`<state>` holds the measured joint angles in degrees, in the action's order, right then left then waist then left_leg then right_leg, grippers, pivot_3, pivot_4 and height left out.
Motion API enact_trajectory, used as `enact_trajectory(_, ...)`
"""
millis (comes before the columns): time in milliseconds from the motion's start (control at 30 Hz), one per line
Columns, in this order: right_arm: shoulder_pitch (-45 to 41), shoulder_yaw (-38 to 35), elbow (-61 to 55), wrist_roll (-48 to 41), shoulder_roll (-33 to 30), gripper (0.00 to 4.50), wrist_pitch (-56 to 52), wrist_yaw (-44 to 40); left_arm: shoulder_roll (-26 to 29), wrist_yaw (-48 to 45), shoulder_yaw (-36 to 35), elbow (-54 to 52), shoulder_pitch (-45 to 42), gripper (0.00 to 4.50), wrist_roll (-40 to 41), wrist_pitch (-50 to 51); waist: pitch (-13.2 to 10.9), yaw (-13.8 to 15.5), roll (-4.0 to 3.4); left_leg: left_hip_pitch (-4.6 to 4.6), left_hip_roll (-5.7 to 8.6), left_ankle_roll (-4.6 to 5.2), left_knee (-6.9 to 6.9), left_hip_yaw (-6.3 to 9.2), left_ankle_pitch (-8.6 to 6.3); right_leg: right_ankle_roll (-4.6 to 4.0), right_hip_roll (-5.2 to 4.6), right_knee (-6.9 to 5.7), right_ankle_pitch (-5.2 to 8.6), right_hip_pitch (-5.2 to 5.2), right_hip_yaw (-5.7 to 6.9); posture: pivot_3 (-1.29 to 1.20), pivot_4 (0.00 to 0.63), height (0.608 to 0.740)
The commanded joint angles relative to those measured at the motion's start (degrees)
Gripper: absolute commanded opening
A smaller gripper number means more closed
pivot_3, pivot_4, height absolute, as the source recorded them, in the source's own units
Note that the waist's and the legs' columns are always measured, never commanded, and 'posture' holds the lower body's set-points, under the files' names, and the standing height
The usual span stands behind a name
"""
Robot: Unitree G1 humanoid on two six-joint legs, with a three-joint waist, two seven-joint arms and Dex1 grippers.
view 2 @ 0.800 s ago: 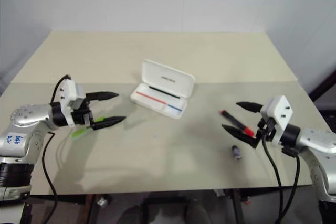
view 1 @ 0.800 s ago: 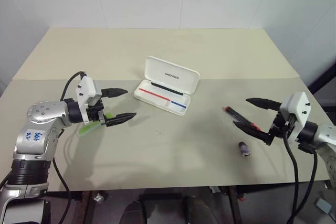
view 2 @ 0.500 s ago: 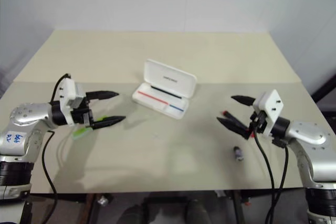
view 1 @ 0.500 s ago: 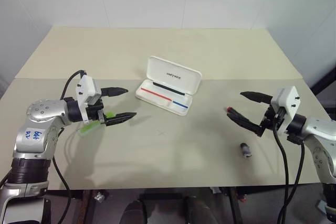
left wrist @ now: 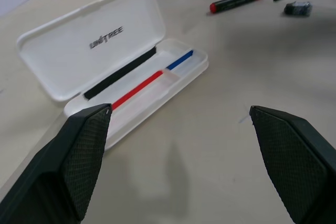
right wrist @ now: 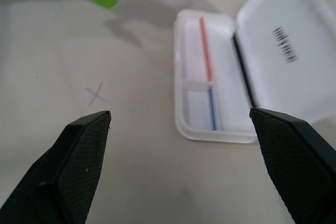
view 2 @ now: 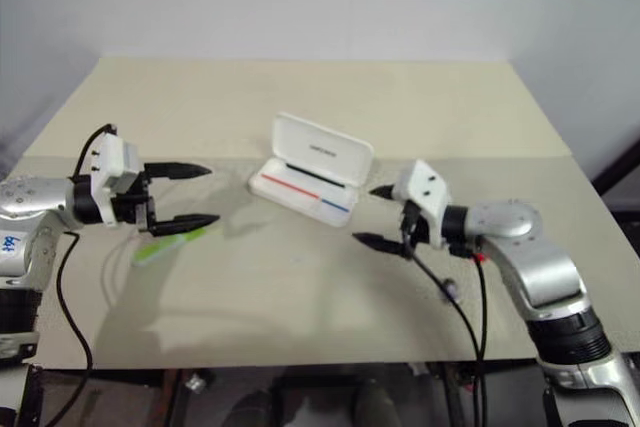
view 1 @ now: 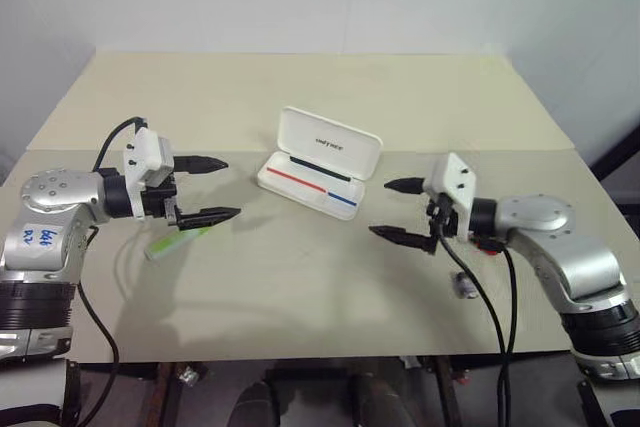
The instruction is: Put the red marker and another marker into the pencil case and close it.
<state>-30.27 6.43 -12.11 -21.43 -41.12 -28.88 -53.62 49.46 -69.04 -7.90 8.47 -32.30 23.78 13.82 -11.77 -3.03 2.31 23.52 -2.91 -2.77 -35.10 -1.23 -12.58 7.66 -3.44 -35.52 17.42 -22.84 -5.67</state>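
1. Both of our grippers stand with their jaws spread wide and nothing between them: the left gripper point(view 1: 207, 188) and the right gripper point(view 1: 395, 210) hang above the table point(view 1: 300, 97), pointing toward each other across its middle.
2. We see the pencil case point(view 1: 318, 163) between the two grippers and a little beyond them, touching neither; each wrist view shows it off to one side, beyond that gripper's own fingers.
3. We find the green marker point(view 1: 178, 242) lying flat on the table just beneath and behind our left jaws, apart from the fingertips and well apart from the case.
4. We see the red marker point(left wrist: 239, 0) in the left wrist view, lying flat on the table past the case, just beside the tips of our right gripper; from the head views it is mostly hidden behind our right wrist, with only a bit of red showing there.
5. A small grey stub point(view 1: 465, 284) lies on the table near the red marker, under our right forearm.
6. Our case is open, its lid tilted up and back with the dark lettering showing.
7. Its tray holds neither marker; we see a red and blue line along its floor and a black strip at the hinge.
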Motion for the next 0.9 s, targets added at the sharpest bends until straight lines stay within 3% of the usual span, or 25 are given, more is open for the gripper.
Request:
enact_trajectory(33,-1.8,0.8,1.2,1.7,0.4,3.91,2.0,-1.0,1.4,-0.5,-1.5,0.0,0.0,4.50,-0.1,-1.0,0.0,0.1,0.00,0.02,0.02,0.00,-0.02,0.00,0.00,0.00,-0.02,0.00,0.00,0.00,0.00,0.00,0.150,0.740)
enact_trajectory(200,-4.5,2.5,4.4,3.6,2.3,2.26,2.7,-1.2,1.8,0.4,-2.7,-2.4,2.5,4.50,0.6,-0.2,0.0,0.0,0.00,0.02,0.01,0.01,-0.01,-0.01,0.00,0.00,-0.02,-0.02,0.00,-0.01,0.00,0.00,0.150,0.740)
enact_trajectory(500,-13.8,10.6,11.2,9.2,4.8,2.26,-0.6,-5.1,3.4,0.9,-4.3,-2.6,5.7,4.50,-0.3,-1.0,0.0,-0.3,0.00,0.09,-0.08,-0.02,-0.01,-0.05,0.02,-0.07,0.09,-0.38,0.04,-0.38,-0.03,0.00,0.150,0.740)
enact_trajectory(633,-19.8,15.0,19.4,13.4,9.1,2.26,1.0,-6.5,3.9,1.1,-4.7,-1.9,5.9,4.50,-0.4,-1.5,0.0,-0.5,0.00,0.53,-0.07,-0.08,-0.19,-0.06,0.05,-0.01,0.09,-0.50,0.00,-0.80,-0.04,0.00,0.150,0.740)
enact_trajectory(900,-26.2,16.1,35.6,17.9,16.2,2.26,6.6,-7.1,4.8,1.5,-6.2,-4.0,8.3,4.50,0.2,-1.0,0.0,-0.4,0.00,0.68,-0.07,-0.08,-0.17,-0.05,0.06,0.01,0.10,-0.45,0.00,-0.89,-0.02,0.00,0.150,0.740)
